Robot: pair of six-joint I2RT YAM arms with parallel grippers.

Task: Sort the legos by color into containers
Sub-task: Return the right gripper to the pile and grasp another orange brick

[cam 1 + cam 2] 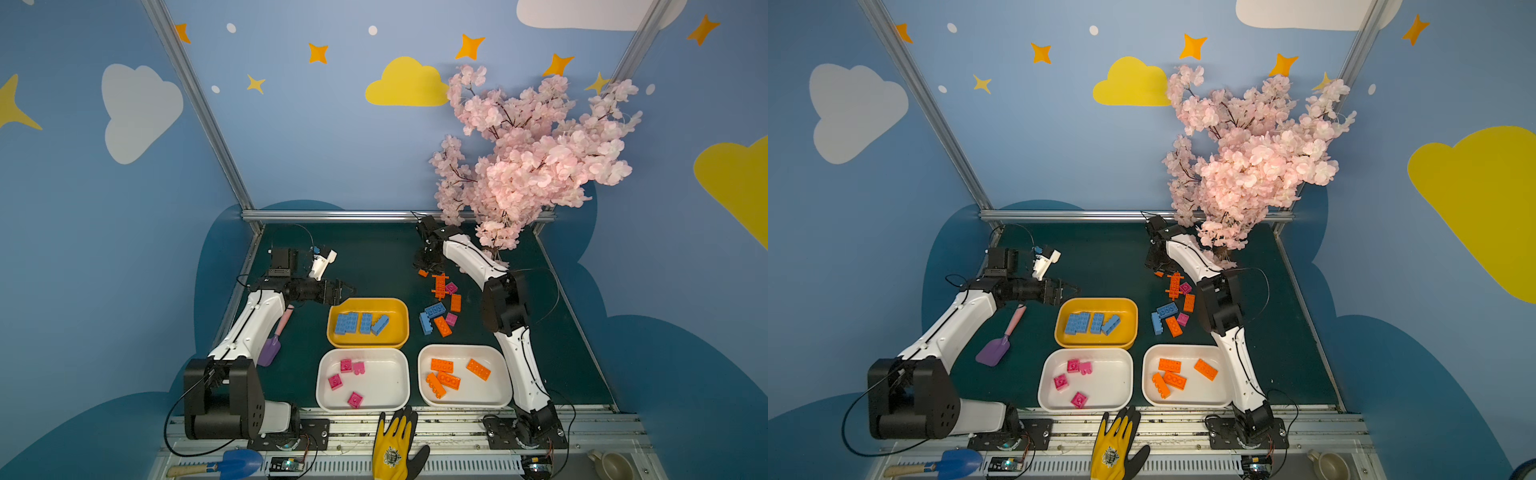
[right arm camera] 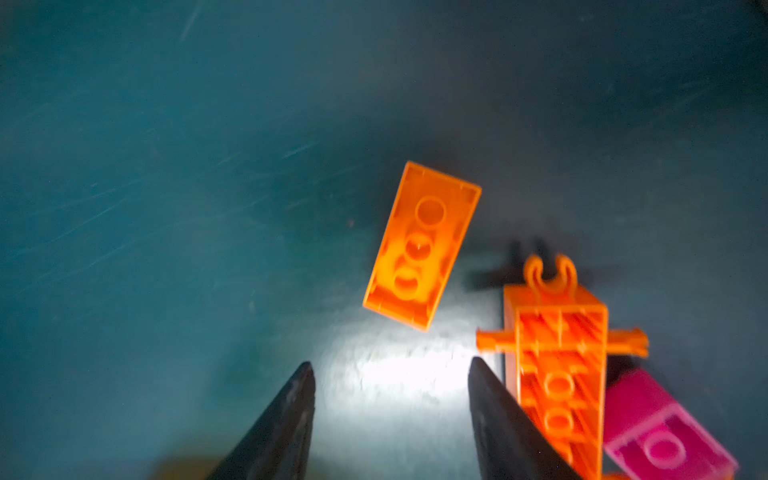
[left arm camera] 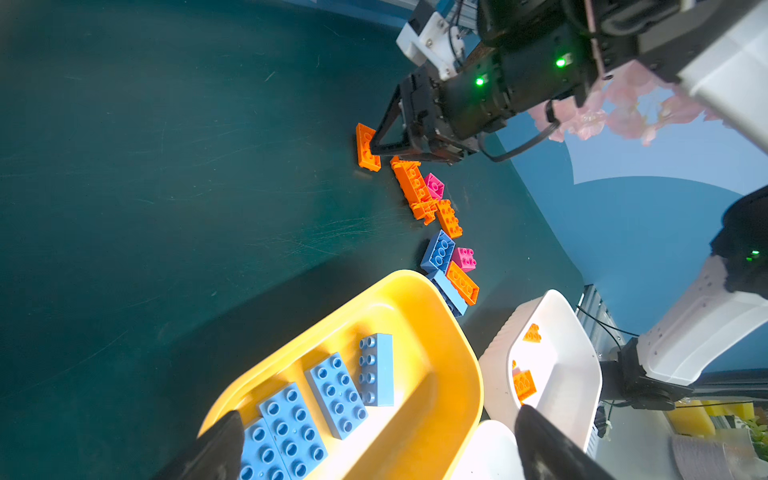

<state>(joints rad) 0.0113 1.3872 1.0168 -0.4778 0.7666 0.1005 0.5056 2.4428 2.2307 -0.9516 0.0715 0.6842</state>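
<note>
Loose orange brick (image 2: 422, 245): flat on the green tabletop (image 1: 374, 257), hollow side up, just ahead of the right claw's tips and apart from the other pieces.
Orange lattice piece (image 2: 559, 374): just beside that brick, with a magenta brick (image 2: 665, 432) touching its side.
Unsorted pile (image 1: 435, 310): two blue, two orange and one magenta brick crowded together on the tabletop, between the lattice piece and the white trays, to the right of the yellow tray.
Yellow tray (image 1: 368, 300): middle of the tabletop, holding only blue bricks (image 1: 359, 323).
Middle white tray (image 1: 320, 386): nearer the front edge, holding four magenta bricks (image 1: 346, 365).
Right white tray (image 1: 420, 374): beside it, holding four orange bricks (image 1: 478, 369).
Right claw (image 2: 390, 370): jaws partly apart with nothing between them, low over the tabletop at the far end of the pile. In the left wrist view one tip may touch the loose brick, though the angle leaves it unclear.
Left claw (image 1: 347, 289): jaws spread wide, empty, above the far left rim of the yellow tray.
Around the edges: a purple scoop (image 1: 270, 349) under the left arm, a yellow glove (image 1: 392, 440) and a blue trowel (image 1: 239, 462) on the front rail, a pink blossom tree (image 1: 532, 158) behind the right arm.
</note>
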